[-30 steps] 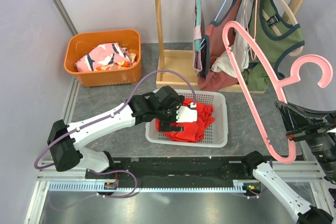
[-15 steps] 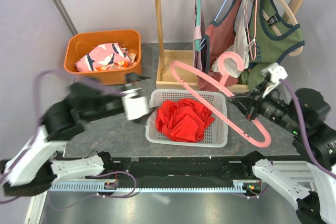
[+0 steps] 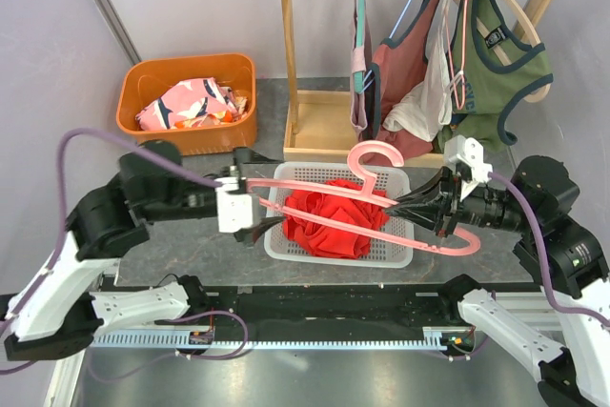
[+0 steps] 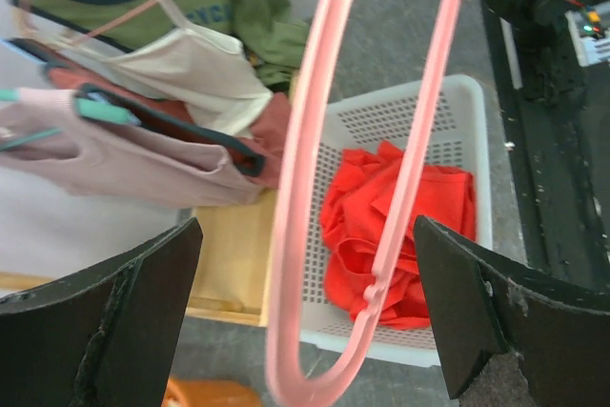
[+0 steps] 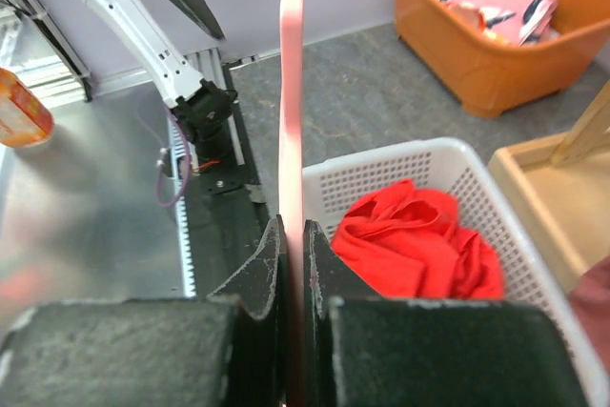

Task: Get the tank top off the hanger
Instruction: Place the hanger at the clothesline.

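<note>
Right end effector (image 3: 429, 213) gripping hanger (image 3: 305, 181), lying crosswise

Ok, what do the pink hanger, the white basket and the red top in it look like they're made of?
Pink hanger: probably moulded plastic, since its thin, even bars look smooth with a slight sheen. White basket: also looks like plastic, given the rigid perforated grid walls and matte finish. Red top: soft fabric, possibly a knit, crumpled into loose folds with no shine.
</note>
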### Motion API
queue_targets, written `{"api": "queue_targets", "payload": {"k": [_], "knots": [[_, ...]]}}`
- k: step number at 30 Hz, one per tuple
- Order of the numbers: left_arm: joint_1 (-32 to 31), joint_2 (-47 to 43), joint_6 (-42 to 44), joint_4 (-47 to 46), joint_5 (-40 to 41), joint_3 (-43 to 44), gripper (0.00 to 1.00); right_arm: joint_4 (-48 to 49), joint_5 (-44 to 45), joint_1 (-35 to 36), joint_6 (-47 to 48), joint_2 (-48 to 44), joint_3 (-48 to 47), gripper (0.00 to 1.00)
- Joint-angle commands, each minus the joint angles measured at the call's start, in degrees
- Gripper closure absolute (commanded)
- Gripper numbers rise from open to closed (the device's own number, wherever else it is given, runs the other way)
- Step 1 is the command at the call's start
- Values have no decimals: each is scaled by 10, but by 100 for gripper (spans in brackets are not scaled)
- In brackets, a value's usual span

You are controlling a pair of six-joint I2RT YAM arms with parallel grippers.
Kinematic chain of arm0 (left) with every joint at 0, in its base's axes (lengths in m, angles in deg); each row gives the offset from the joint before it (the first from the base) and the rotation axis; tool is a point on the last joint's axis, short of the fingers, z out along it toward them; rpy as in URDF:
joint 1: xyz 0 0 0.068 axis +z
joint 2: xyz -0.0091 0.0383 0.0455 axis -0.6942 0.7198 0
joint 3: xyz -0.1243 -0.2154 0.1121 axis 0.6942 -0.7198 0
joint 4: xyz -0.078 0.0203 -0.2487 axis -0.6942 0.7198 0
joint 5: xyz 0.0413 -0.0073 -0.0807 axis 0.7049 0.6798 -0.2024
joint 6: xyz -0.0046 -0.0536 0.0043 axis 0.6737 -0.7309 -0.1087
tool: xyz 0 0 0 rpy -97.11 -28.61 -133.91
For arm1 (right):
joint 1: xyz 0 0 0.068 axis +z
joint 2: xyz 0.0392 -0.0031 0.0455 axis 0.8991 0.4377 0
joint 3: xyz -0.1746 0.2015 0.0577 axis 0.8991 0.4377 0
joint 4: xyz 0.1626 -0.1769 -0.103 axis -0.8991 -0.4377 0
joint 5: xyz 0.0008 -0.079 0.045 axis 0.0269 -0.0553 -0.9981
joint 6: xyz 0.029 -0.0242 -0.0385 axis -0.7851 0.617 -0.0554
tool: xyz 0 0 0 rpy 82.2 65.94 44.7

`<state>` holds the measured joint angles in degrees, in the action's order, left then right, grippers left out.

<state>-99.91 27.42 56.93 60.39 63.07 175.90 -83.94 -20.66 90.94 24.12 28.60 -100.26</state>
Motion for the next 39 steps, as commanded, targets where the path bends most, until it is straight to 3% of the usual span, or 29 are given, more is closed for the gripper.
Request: {"api": "queue_targets", "payload": {"k": [1, 3, 10, 16, 20, 24, 27, 28, 30, 31, 34, 36, 37, 39], "knots": [[3, 33, -24, 9, -54, 18, 0, 37, -25, 1, 101, -4, -18, 100], [3, 50, -31, 10, -58, 29, 1, 0, -18, 1, 123, 8, -27, 100], [3, 83, -52, 19, -64, 61, 4, 16, -16, 5, 136, 10, -11, 100], [4, 97, -60, 34, -80, 70, 17, 23, -2, 5, 138, 7, -8, 100], [3, 101, -60, 44, -81, 62, 32, 24, 6, 6, 145, 11, -18, 100], [3, 109, -60, 47, -78, 60, 34, 19, 18, 9, 160, 13, -21, 100], [3, 117, -60, 46, -85, 64, 47, 14, 35, 11, 166, 16, -20, 100], [3, 119, -60, 46, -88, 66, 59, 14, 38, 11, 167, 17, -20, 100], [3, 125, -64, 47, -86, 74, 71, 14, 49, 12, 167, 20, -20, 100], [3, 127, -64, 46, -85, 77, 83, 18, 54, 12, 167, 21, -20, 100], [3, 128, -67, 44, -77, 84, 98, 27, 69, 12, 166, 24, -17, 98], [4, 127, -66, 43, -71, 86, 98, 41, 81, 12, 162, 24, -11, 96], [4, 126, -66, 40, -68, 86, 98, 46, 85, 12, 159, 24, -8, 88], [3, 125, -69, 34, -53, 88, 98, 56, 93, 12, 156, 24, -7, 82]]}}
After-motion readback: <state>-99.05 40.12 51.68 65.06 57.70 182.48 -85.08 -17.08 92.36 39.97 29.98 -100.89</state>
